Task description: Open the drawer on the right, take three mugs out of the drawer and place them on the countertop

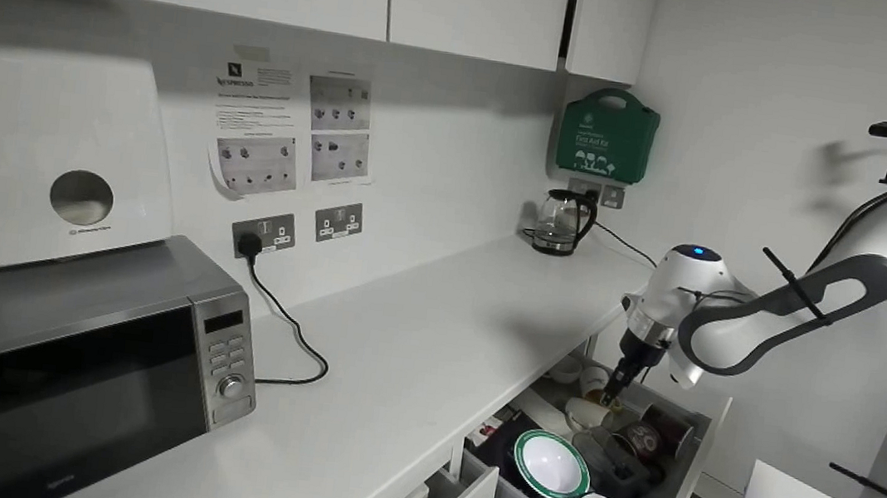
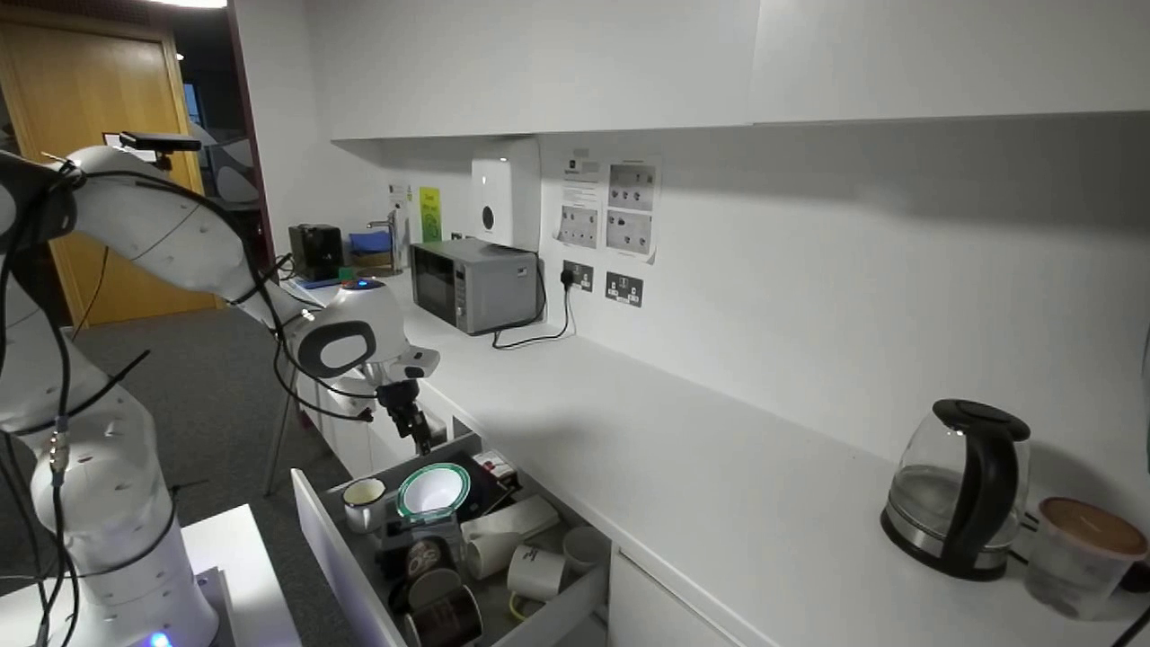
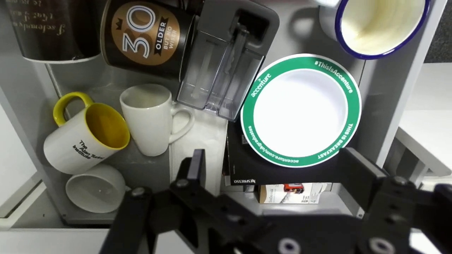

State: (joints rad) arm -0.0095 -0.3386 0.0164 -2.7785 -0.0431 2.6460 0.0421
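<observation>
While the drawer (image 3: 150, 180) is standing open, presumably for overhead access, the yellow-lined mug (image 3: 84, 141), the pale mug (image 3: 97, 190) and the white mug (image 3: 146, 120) are crowding together inside it, at left in the wrist view, probably limiting gripping room; the claw (image 3: 277, 158) is hanging empty and spread, likely for straddling one; rightward, the green-rimmed bowl (image 3: 300, 111) and the blue-rimmed mug (image 3: 378, 30) are probably obstructing descent.

Grey microwave (image 1: 82, 341), white dispenser (image 1: 47, 133) on wall (image 1: 456, 142) above it. Printed sheets (image 1: 261, 128) above sockets (image 1: 338, 222). Green first-aid kit (image 1: 608, 134). Glass kettle (image 2: 952, 490), brown-lidded tub (image 2: 1078, 562) just beside. Green-rimmed white dish (image 3: 300, 113). Wooden door (image 2: 99, 162) in background.
</observation>
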